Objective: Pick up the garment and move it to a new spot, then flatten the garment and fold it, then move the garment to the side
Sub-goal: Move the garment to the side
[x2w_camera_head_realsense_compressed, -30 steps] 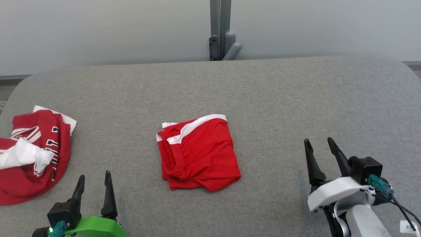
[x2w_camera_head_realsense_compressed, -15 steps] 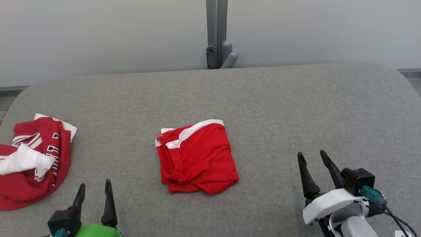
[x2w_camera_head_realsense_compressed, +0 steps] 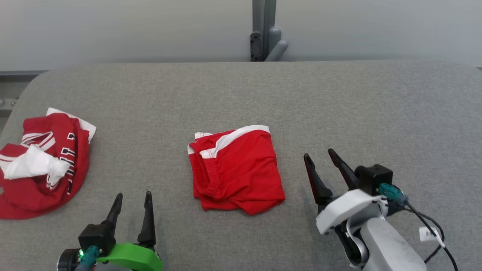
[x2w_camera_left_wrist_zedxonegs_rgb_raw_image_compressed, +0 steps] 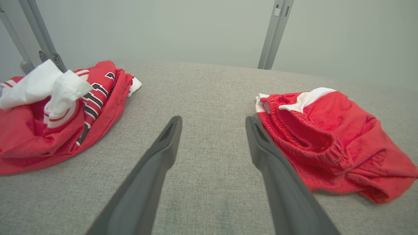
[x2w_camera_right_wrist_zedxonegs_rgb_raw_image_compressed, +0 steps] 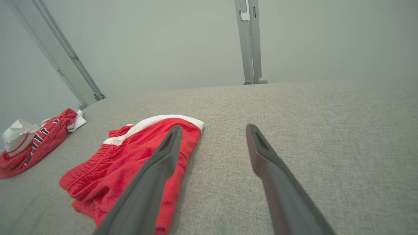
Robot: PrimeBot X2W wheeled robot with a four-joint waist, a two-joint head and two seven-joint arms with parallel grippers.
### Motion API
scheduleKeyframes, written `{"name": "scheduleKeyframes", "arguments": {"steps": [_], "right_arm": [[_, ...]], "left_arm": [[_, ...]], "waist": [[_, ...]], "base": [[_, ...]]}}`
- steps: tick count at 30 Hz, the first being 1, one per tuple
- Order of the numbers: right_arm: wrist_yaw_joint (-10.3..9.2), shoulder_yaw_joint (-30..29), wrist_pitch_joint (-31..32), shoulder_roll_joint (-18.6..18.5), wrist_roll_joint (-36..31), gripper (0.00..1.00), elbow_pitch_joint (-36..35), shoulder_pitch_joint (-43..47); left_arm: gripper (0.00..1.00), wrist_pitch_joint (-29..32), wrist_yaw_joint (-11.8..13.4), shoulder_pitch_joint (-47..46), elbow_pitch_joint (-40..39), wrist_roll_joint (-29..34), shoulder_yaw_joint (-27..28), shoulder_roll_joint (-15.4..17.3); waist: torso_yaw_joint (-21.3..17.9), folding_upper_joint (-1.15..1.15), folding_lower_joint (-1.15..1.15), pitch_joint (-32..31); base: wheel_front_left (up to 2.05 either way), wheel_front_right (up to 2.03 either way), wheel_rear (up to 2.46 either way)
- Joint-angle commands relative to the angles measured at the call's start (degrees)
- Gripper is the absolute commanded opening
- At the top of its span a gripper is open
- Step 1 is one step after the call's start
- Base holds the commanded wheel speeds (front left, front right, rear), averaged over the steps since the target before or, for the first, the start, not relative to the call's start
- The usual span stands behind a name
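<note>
Head view showed left gripper [x2w_camera_head_realsense_compressed: 134,194] near-left, right gripper [x2w_camera_head_realsense_compressed: 318,153] right of the garment [x2w_camera_head_realsense_compressed: 237,169], fingers spread; left wrist view detailed its waistband [x2w_camera_left_wrist_zedxonegs_rgb_raw_image_compressed: 303,137].

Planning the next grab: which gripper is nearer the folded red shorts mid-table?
Right. The right gripper is just off the right edge of the folded red shorts; the left gripper sits farther away, off their near-left corner.

A grey fabric-covered table [x2w_camera_head_realsense_compressed: 339,98] carries folded red shorts [x2w_camera_head_realsense_compressed: 236,169] at its middle and a crumpled red-and-white jersey [x2w_camera_head_realsense_compressed: 41,165] at its left edge.
</note>
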Motion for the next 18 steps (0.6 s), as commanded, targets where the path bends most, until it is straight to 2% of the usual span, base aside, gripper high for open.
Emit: {"name": "scheduleKeyframes", "arguments": {"steps": [1,9,16,17,18], "right_arm": [[-0.01,0.8,-0.2,-0.2,0.5,1.00,1.2,-2.2],[-0.01,6.8,1.0,-0.2,2.6,1.00,16.4,-12.4],[-0.01,8.7,3.3,-0.2,3.4,1.00,28.1,-17.2],[-0.01,9.3,3.5,-0.2,3.5,0.60,29.2,-17.6],[-0.01,10.0,3.4,-0.2,3.7,0.00,29.9,-17.8]], "left_arm": [[1.00,0.0,-0.3,-0.9,0.2,-0.4,-0.6,0.2],[1.00,0.0,0.1,-3.4,1.1,-1.7,-4.8,0.2],[1.00,0.0,0.5,-4.0,0.8,-1.8,-5.6,0.2],[1.00,0.0,0.5,-4.0,0.7,-1.7,-5.5,0.2],[1.00,0.0,0.6,-4.1,0.7,-1.5,-5.4,0.2]], "waist": [[3.3,0.15,0.00,3.2],[10.5,0.15,0.00,7.0],[13.0,0.15,0.00,8.3],[12.9,0.15,0.00,8.3],[12.7,0.15,0.00,8.3]], "base": [[0.00,0.00,0.00],[0.00,0.00,0.00],[0.00,0.00,0.00],[0.00,0.00,0.00],[0.00,0.00,0.00]]}}
